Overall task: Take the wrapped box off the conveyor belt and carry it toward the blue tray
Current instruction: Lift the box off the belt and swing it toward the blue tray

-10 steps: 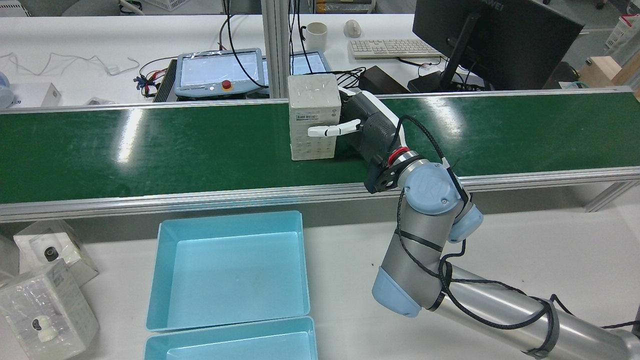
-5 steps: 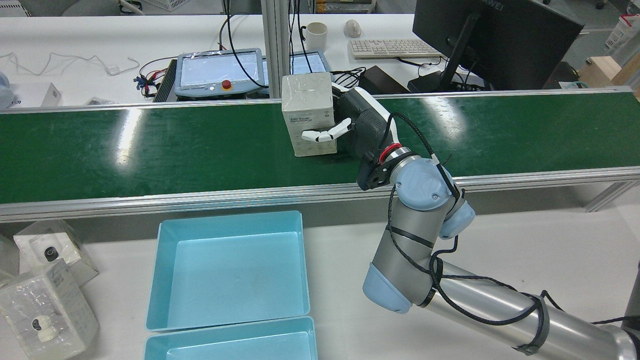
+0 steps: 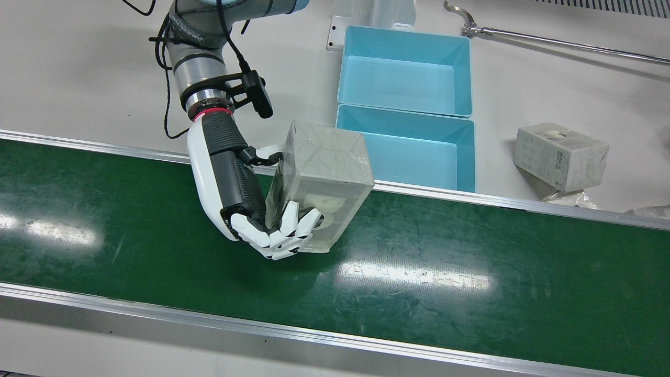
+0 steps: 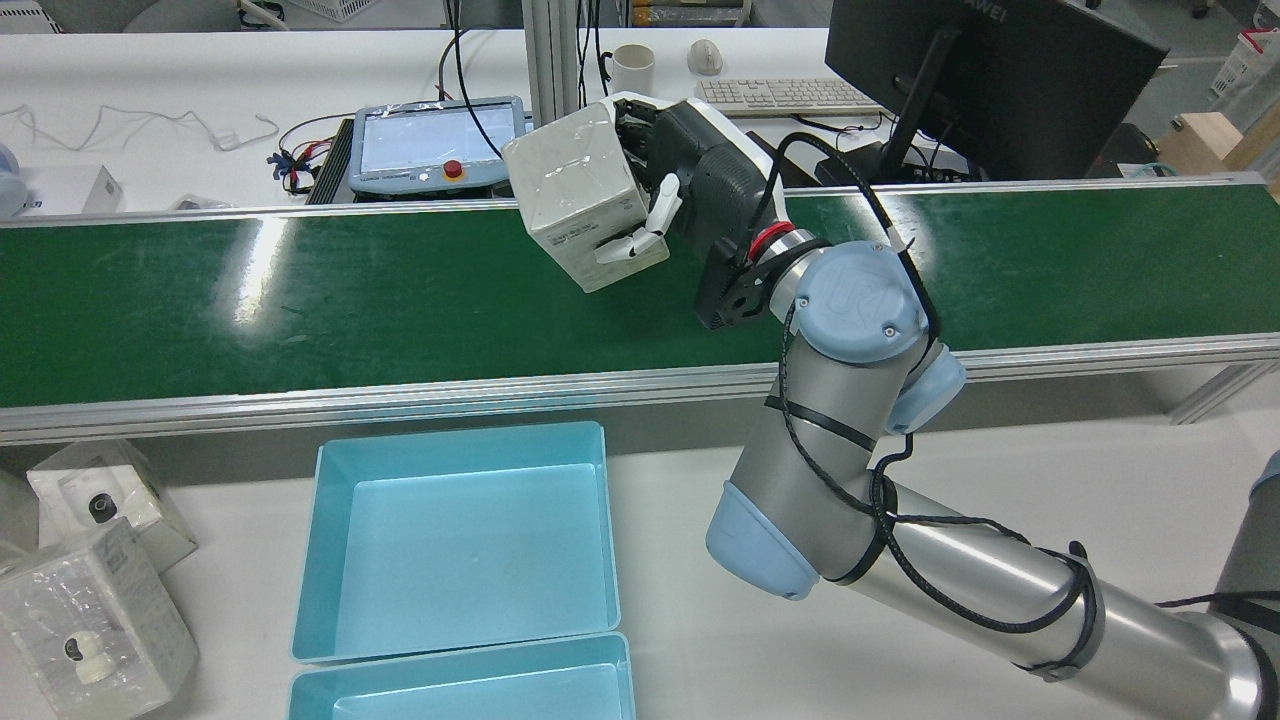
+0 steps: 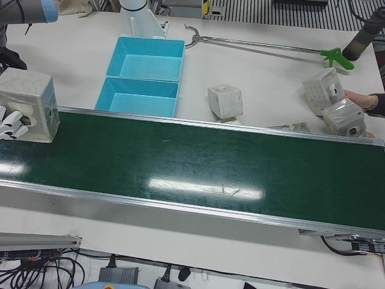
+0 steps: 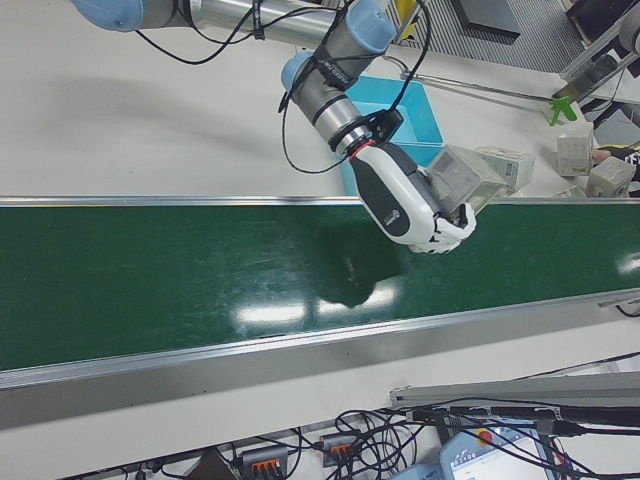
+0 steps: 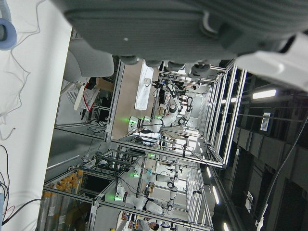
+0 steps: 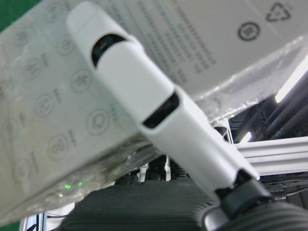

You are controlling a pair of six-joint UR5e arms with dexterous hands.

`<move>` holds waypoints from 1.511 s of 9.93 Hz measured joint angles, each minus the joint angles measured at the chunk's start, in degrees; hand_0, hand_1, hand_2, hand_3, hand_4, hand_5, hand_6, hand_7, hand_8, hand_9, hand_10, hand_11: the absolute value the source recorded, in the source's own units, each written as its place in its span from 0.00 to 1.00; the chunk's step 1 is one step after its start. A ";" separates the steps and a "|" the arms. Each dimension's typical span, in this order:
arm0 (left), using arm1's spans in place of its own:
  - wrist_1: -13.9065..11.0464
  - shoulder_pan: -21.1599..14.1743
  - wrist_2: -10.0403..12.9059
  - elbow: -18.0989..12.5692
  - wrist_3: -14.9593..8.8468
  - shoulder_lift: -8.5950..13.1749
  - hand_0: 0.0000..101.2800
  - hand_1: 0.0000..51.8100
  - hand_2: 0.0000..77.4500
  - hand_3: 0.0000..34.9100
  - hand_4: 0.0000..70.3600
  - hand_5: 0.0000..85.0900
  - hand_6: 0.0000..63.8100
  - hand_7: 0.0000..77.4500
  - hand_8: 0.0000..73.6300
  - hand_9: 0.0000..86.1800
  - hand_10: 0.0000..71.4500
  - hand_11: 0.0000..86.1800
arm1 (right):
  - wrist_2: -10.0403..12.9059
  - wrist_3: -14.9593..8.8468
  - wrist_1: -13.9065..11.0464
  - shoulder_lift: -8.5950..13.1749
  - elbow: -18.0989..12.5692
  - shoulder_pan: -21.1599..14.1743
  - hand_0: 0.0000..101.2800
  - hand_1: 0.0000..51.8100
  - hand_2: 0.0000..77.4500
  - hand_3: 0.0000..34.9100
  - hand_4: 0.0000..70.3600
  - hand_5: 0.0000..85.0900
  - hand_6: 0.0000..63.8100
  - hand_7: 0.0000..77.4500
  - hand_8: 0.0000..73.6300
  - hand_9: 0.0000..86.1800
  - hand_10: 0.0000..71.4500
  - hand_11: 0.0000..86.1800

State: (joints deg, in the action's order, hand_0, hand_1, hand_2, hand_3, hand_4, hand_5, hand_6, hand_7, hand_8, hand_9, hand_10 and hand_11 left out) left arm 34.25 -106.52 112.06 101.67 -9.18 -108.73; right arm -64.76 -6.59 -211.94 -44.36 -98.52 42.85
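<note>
Bright, even overhead lighting; white glare patches on the conveyor belt [image 3: 413, 275]; right hand view close and blurred.

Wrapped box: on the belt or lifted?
Lifted and tilted. The right hand holds the wrapped box clear of the conveyor belt; the right-front view shows its shadow separate below.

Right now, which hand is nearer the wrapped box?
Right. The right hand grips the wrapped box above the conveyor belt; the left hand appears only in its own camera, nowhere near it.
</note>
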 joint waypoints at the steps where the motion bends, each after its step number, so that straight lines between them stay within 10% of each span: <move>1: 0.00 0.00 0.00 0.00 0.00 0.00 0.00 0.00 0.01 0.00 0.00 0.01 0.01 0.01 0.01 0.01 0.01 0.01 | -1.00 0.07 -3.26 2.40 -0.85 0.15 0.60 0.37 0.40 0.00 0.59 0.89 0.67 0.51 0.36 0.73 0.30 0.64; 2: 0.00 0.00 0.00 0.00 0.00 0.00 0.00 0.00 0.01 0.00 0.00 0.01 0.01 0.01 0.01 0.00 0.01 0.01 | -1.47 0.21 -5.17 3.90 -1.49 -0.06 0.60 0.37 0.40 0.00 0.59 0.89 0.67 0.51 0.36 0.73 0.30 0.64; 3: 0.00 0.00 0.00 0.00 0.00 0.00 0.00 0.00 0.01 0.00 0.00 0.01 0.01 0.01 0.01 0.00 0.01 0.01 | -1.61 0.57 -6.25 4.74 -2.10 -0.82 0.61 0.06 0.41 0.00 0.57 0.82 0.68 0.52 0.39 0.78 0.31 0.66; 10: 0.00 0.00 0.00 0.00 0.00 0.00 0.00 0.00 0.01 0.00 0.00 0.01 0.01 0.00 0.01 0.00 0.01 0.01 | -0.94 2.84 -12.91 4.42 -12.07 -13.64 0.63 0.05 0.41 0.00 0.52 0.82 0.71 0.53 0.43 0.78 0.32 0.71; 11: 0.00 0.00 0.00 0.00 0.00 0.00 0.00 0.00 0.01 0.00 0.00 0.01 0.01 0.00 0.01 0.01 0.01 0.01 | 0.12 2.81 -13.32 3.01 -14.32 -14.39 0.61 0.05 0.41 0.00 0.38 0.82 0.68 0.54 0.43 0.78 0.25 0.70; 13: 0.00 0.00 0.00 0.00 0.00 0.00 0.00 0.00 0.01 0.00 0.00 0.01 0.01 0.01 0.01 0.00 0.01 0.01 | 3.09 2.75 -13.40 0.07 -17.53 -16.28 0.52 0.05 0.41 0.00 0.26 0.76 0.59 0.51 0.43 0.78 0.15 0.66; 14: 0.00 0.00 0.00 0.00 0.00 0.00 0.00 0.00 0.01 0.00 0.00 0.01 0.01 0.00 0.01 0.00 0.01 0.01 | 3.94 2.71 -13.35 -0.65 -18.06 -17.23 0.60 0.05 0.41 0.00 0.22 0.47 0.39 0.43 0.43 0.78 0.00 0.42; 15: 0.00 0.00 0.00 0.00 0.00 0.00 0.00 0.00 0.01 0.00 0.00 0.01 0.01 0.00 0.01 0.00 0.01 0.01 | 4.40 2.67 -13.19 -1.00 -18.25 -17.82 0.60 0.05 0.41 0.00 0.22 0.47 0.39 0.43 0.43 0.78 0.00 0.42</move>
State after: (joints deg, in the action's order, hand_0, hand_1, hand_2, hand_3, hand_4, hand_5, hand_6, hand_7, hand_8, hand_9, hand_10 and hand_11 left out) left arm 34.25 -106.52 112.06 101.67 -9.19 -108.73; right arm -60.35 -3.92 -225.13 -45.36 -116.77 25.03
